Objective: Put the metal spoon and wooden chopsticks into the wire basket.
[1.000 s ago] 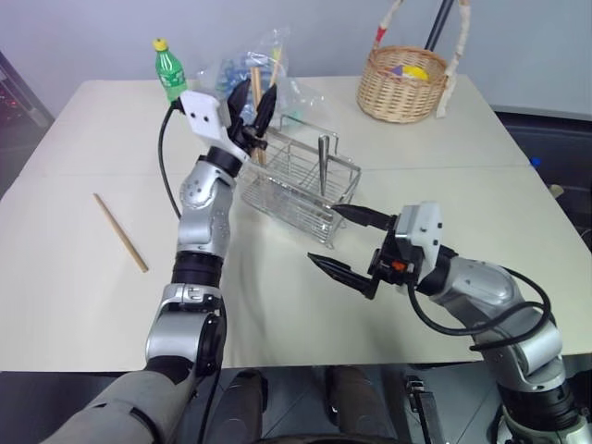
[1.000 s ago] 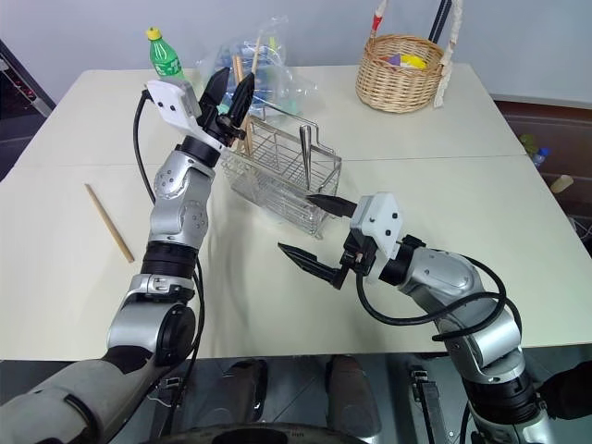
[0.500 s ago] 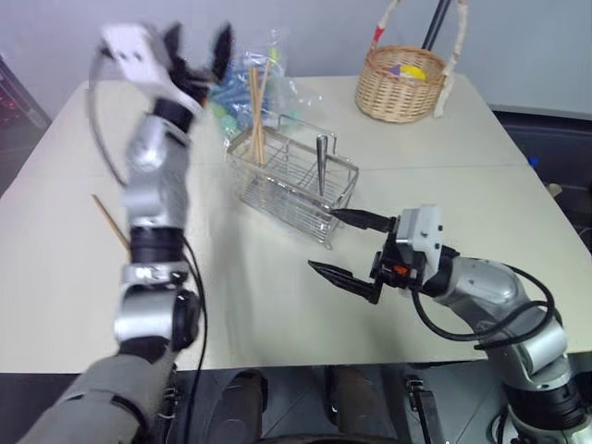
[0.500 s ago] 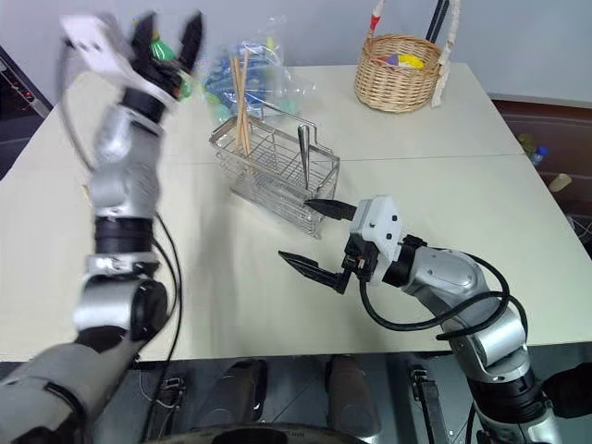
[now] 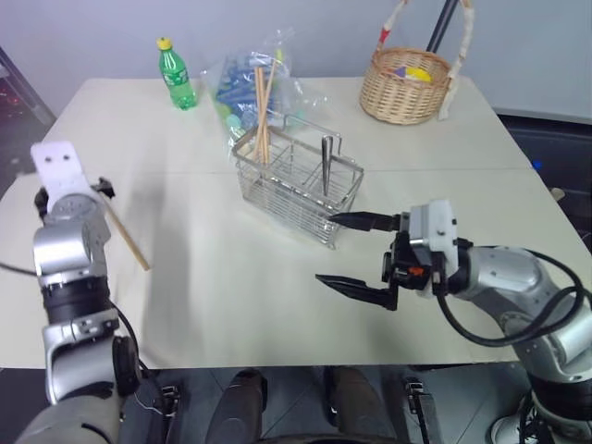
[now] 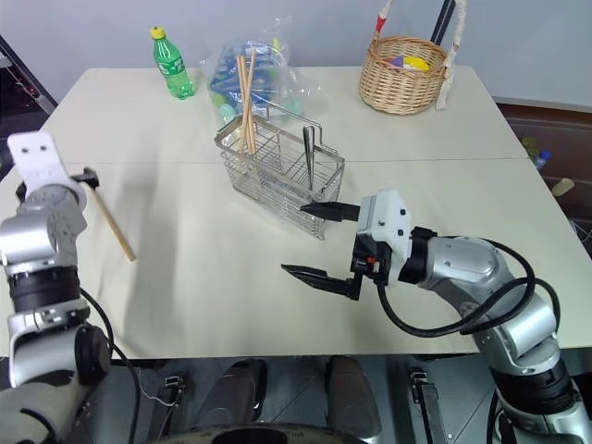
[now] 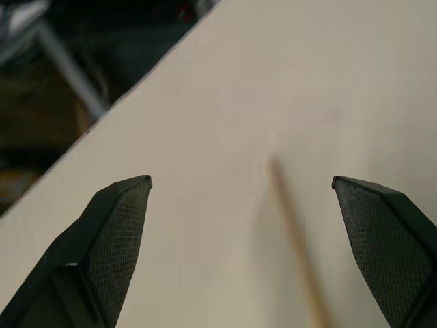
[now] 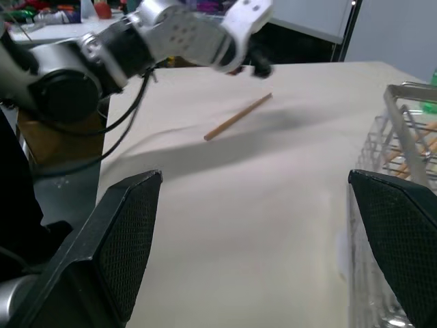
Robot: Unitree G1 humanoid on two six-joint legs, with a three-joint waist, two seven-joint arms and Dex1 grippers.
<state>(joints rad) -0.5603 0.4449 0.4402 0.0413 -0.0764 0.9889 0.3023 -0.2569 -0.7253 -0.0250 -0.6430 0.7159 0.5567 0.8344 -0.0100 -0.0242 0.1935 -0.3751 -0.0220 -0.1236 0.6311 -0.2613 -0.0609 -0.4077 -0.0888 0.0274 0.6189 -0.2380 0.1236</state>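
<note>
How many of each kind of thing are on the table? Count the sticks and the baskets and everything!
wooden chopsticks: 4, three standing in the wire basket, one lying on the table
baskets: 2, the wire basket and the wicker basket
green bottle: 1
plastic bag: 1
metal utensil: 1
Total: 9

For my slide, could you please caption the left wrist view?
Open left gripper poised over a wooden chopstick on the table.
</note>
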